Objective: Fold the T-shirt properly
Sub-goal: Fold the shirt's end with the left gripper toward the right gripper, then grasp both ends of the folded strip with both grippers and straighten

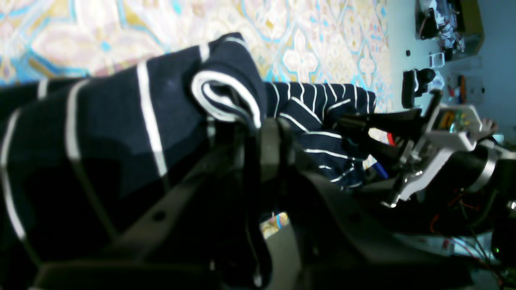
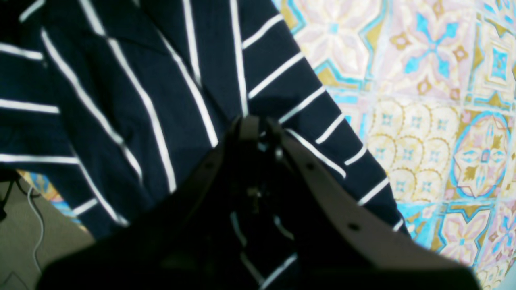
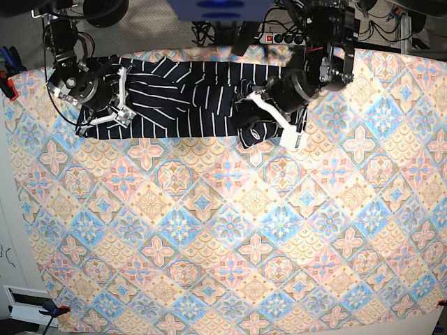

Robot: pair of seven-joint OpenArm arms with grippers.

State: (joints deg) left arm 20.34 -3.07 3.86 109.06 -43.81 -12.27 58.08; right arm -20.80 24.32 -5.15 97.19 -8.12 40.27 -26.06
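Note:
The T-shirt (image 3: 181, 98) is dark navy with thin white stripes and lies bunched along the far edge of the table, stretched between my two grippers. My left gripper (image 1: 242, 121) is shut on a rolled fold of it; in the base view this gripper (image 3: 246, 127) is at the shirt's right end. My right gripper (image 2: 258, 123) is shut on the striped cloth (image 2: 133, 100); in the base view it (image 3: 105, 120) is at the shirt's left end. The shirt (image 1: 121, 129) leaves my left fingers in view.
The pastel patterned tablecloth (image 3: 230, 230) covers the whole table. Grey floor with a white cable (image 2: 36, 225) shows past the table's edge. Clamps hold the cloth's corners (image 3: 8, 77). The right arm (image 1: 439, 149) shows in the left wrist view.

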